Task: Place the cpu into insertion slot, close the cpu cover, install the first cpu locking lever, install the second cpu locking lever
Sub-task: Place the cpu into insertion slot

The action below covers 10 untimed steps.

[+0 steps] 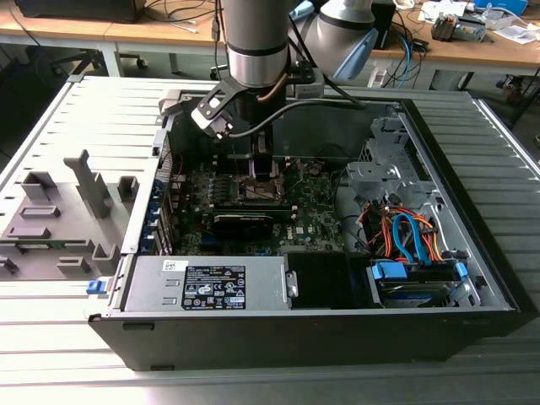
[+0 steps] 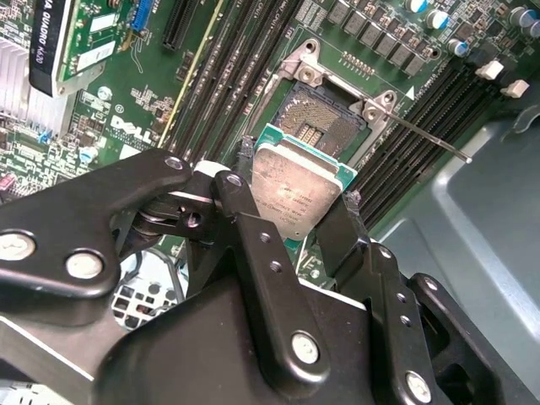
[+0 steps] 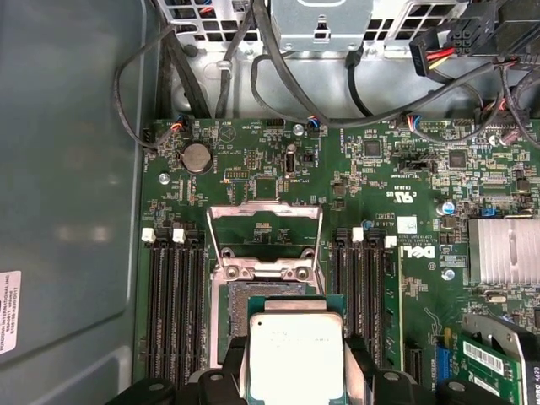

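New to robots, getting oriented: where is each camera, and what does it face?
Exterior view: off the arm, looking down into the open case; the arm reaches in.
First wrist view: on the wrist, facing the motherboard past the gripper.
Second wrist view: on the wrist, angled across the gripper.
Shared: both wrist views show the cpu by the insertion slot.

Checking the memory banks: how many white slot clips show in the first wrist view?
4. Two white clips sit to one side of the insertion slot, two to the other. Others may be hidden.
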{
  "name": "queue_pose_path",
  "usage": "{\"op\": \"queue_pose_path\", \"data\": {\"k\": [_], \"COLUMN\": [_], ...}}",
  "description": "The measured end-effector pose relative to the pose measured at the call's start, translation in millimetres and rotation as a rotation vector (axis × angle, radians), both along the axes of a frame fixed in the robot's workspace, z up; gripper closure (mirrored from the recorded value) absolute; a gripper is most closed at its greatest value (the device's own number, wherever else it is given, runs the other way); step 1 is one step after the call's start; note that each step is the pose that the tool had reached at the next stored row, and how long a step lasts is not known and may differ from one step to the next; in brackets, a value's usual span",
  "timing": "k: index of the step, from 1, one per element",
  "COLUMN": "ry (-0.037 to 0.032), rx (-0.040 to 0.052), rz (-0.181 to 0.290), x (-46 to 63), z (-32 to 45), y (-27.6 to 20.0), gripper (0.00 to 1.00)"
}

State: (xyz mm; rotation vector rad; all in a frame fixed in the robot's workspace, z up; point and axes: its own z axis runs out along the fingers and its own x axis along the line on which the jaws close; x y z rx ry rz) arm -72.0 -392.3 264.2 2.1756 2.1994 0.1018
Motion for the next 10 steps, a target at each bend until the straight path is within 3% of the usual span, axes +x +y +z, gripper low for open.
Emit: {"op": "queue_pose_path", "data": {"k": [10], "ry": [0.0], "rx": [0.0001], "rz": [0.0], "x": [0.0], "z": [-3.3], "y": [0.0], "gripper": [0.46]}}
